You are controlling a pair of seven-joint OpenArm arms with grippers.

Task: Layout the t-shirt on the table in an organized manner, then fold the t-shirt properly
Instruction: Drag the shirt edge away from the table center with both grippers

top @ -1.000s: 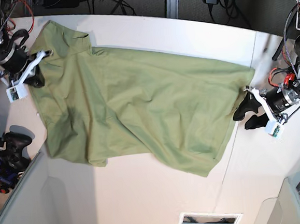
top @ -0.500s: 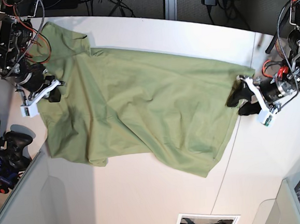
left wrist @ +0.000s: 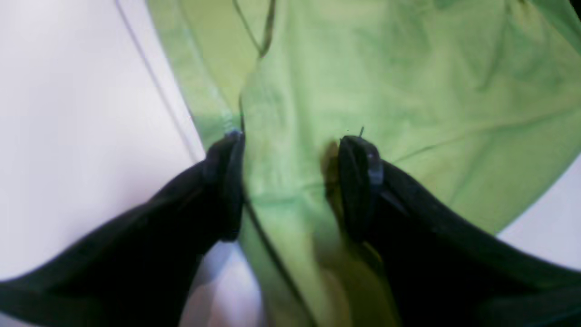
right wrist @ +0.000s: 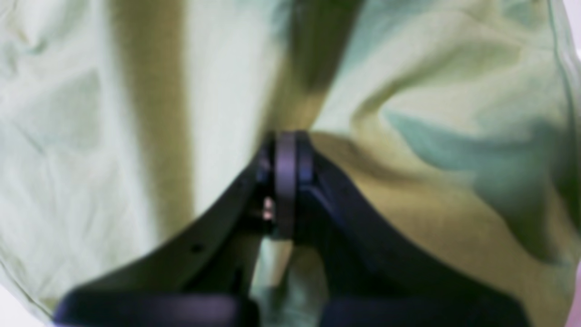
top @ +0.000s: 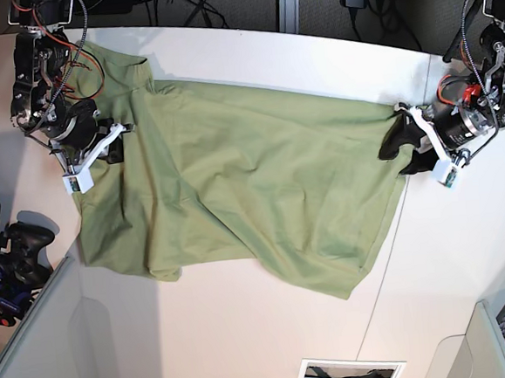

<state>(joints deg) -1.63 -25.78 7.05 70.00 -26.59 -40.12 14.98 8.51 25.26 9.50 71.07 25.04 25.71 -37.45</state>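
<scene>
- The t-shirt (top: 236,199), a plain olive-green soft cotton, lies spread across the table (top: 272,327), covering the upper and middle part of the white top in the base view.
- Fabric surface: matte, lightly creased, with shallow diagonal wrinkles across the body; the lower hem runs unevenly, with one corner hanging lower than the rest of the hem.
- Table: smooth, white, matte, curved far edge; a thin dark seam line runs under the shirt's right-hand edge in the base view.
- Left gripper (top: 400,149), black curved fingers on a white bracket: sits at the shirt's corner on the base view's right. In the left wrist view its jaws stand apart, released, straddling a ridge of cloth (left wrist: 290,181) that passes between the fingers (left wrist: 361,181); the fingers do not pinch it.
- Right gripper (top: 114,147): positioned over the shirt near its upper end on the base view's left. In the right wrist view (right wrist: 283,181) the jaws are clenched together, and folds of cloth converge on the tips; the view is blurred, so whether fabric is actually pinched between them cannot be told.
- A narrow rectangular slot (top: 350,372) is set in the table's near edge, well apart from the shirt.
</scene>
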